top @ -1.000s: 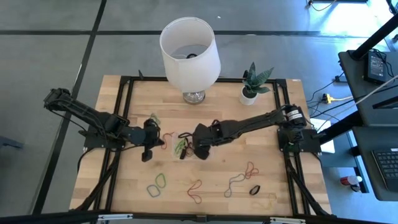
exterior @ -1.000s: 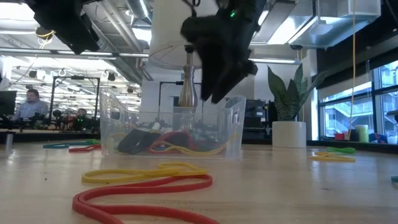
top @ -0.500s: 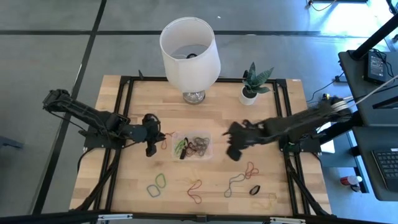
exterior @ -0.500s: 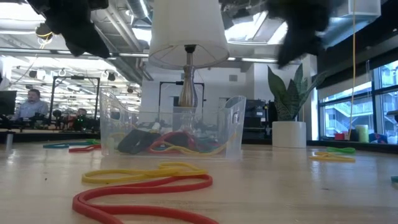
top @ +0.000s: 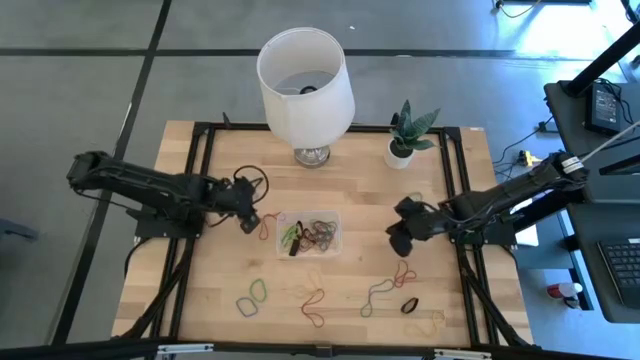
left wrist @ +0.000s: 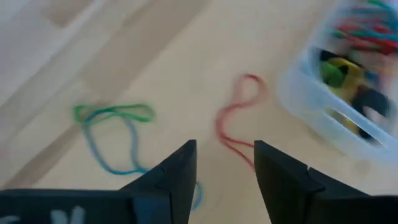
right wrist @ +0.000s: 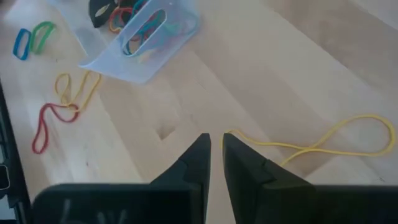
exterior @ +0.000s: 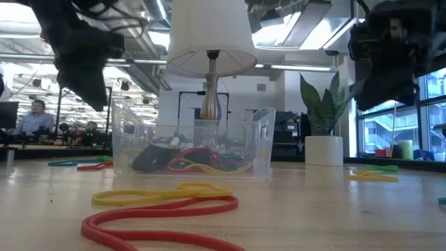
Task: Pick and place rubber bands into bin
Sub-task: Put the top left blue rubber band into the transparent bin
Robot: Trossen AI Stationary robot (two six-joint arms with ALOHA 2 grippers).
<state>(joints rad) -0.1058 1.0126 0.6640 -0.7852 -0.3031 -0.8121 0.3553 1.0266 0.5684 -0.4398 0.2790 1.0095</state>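
The clear bin (top: 336, 232) sits at mid-table with several coloured rubber bands (top: 315, 235) in it. My left gripper (top: 252, 218) hangs open just left of the bin. In its wrist view (left wrist: 225, 165) a loose red band (left wrist: 233, 121) lies on the wood ahead of the fingers, with a green-blue band (left wrist: 112, 124) beside it. My right gripper (top: 398, 240) hangs to the right of the bin, its fingers nearly together with a slim gap (right wrist: 216, 152) and nothing between them. A yellow band (right wrist: 323, 140) lies on the wood by its fingers.
A white lamp (top: 305, 75) and a potted plant (top: 400, 150) stand at the far edge. Loose bands lie near the front: green-blue (top: 252, 295), red-yellow (top: 313, 305), red (top: 403, 272), black (top: 410, 306). Beyond the table a person (exterior: 31, 115) sits.
My right gripper has left its place over the bin and swung toward the table's right edge; it now hangs right of the bin. My left gripper has come down and shifted slightly toward the far edge, beside the red band. The bin and the bands in it have stayed put.
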